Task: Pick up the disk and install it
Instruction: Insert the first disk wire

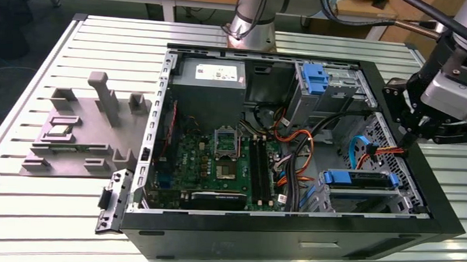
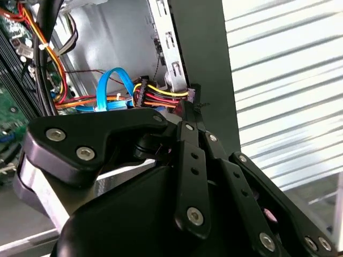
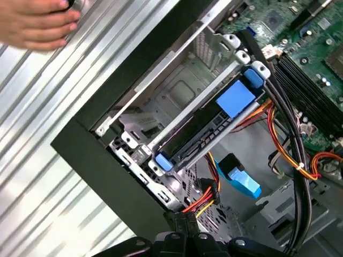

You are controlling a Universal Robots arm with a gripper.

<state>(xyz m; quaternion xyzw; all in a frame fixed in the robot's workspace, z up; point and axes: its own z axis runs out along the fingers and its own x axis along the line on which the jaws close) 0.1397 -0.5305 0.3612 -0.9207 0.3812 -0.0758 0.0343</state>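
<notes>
Exterior view showed the end effector, fingers together and holding a cable connector, above the wall of the computer case; the disk sat in the corner drive cage, its blue label unreadable.

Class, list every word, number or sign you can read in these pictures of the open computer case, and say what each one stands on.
No text here can be read.
White sticker on the power supply box: the print is too small to read.
Blue label on the disk: no writing can be made out.
Motherboard: its markings are too small to read.
</notes>
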